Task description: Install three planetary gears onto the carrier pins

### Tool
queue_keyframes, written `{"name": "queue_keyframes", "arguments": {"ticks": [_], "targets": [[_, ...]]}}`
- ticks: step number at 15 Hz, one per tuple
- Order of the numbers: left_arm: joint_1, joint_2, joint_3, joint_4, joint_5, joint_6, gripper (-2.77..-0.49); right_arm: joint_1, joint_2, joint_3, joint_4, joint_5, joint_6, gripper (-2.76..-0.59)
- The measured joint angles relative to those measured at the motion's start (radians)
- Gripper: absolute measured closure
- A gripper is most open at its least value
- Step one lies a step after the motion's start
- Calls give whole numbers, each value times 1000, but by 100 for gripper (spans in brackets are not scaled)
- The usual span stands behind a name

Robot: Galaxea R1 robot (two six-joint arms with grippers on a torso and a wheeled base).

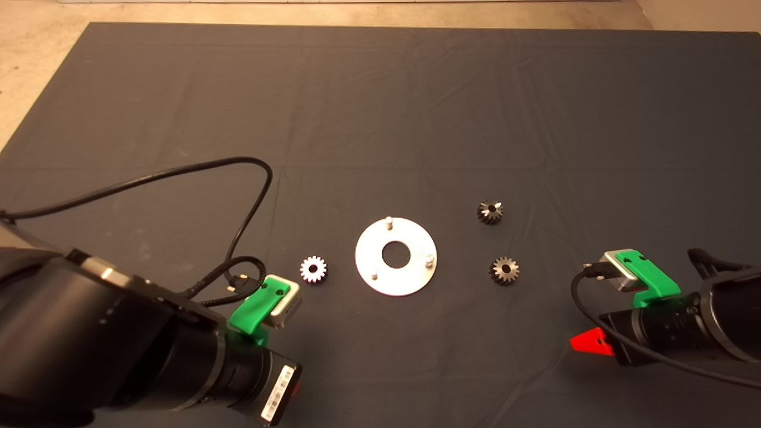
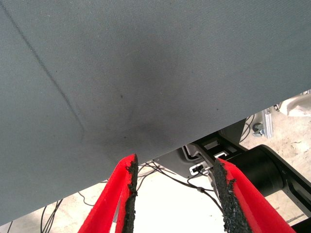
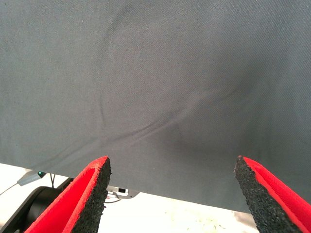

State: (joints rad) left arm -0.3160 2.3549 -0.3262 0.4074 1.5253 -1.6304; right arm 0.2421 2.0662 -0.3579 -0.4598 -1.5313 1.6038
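Nearest the camera, my left gripper (image 2: 175,194) hangs over the near edge of the mat (image 1: 380,107), fingers parted and empty; my right gripper (image 3: 170,194) waits at the lower right, spread wide, holding nothing. Just beyond my left wrist lies a silver gear (image 1: 313,270), beside the round plate (image 1: 410,279), whose three carrier pins (image 1: 388,222) stand bare. Two dark gears (image 1: 504,270) rest right of the plate, toward my right arm. I can read no writing.
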Motion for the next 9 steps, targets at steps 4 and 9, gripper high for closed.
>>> {"name": "queue_keyframes", "arguments": {"ticks": [4,9], "targets": [[0,0,0,0,0,-4,-103,-1,0,0,0,0,0,-189],[0,20,0,0,1,-6,-103,-1,7,-1,-6,1,-1,-189]]}}
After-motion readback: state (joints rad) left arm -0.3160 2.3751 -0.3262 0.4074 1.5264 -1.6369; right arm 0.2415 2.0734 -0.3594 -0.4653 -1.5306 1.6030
